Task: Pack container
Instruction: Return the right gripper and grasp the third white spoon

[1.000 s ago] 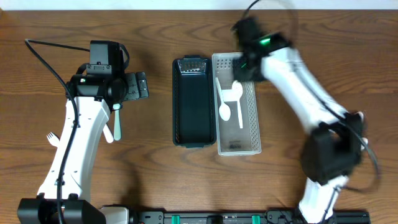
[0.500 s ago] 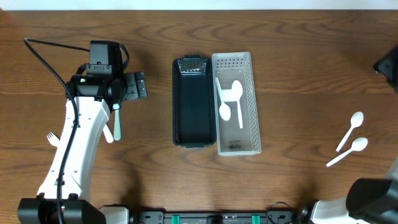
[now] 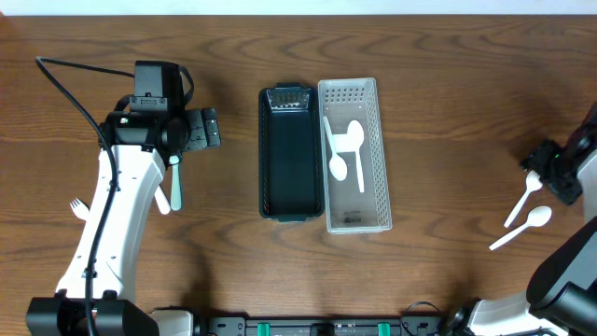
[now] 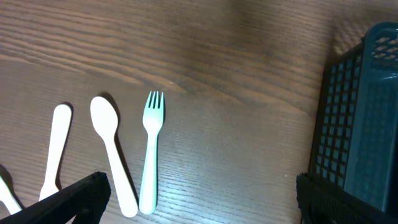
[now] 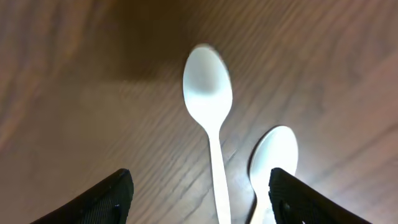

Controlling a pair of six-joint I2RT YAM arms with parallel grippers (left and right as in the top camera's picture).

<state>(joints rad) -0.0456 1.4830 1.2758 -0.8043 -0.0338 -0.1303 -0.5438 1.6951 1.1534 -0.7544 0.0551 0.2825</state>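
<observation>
**Right tool spread over two loose spoons**

The right tool (image 5: 207, 186) hangs over the desk (image 5: 74, 74) with its fingers spread wide. A white spoon (image 5: 208, 87) lies straight between them, and a second spoon (image 5: 277, 155) is just beside it, toward the right finger. The left tool (image 4: 199, 196) is likewise spread. A fork (image 4: 151, 149) and a pale spoon (image 4: 112, 155) lie ahead of it, and the dark basket (image 4: 367, 124) is at its right. The white tray (image 3: 373, 93), just beside the basket and well apart from the right tool, holds two packed spoons (image 3: 338, 166).
</observation>
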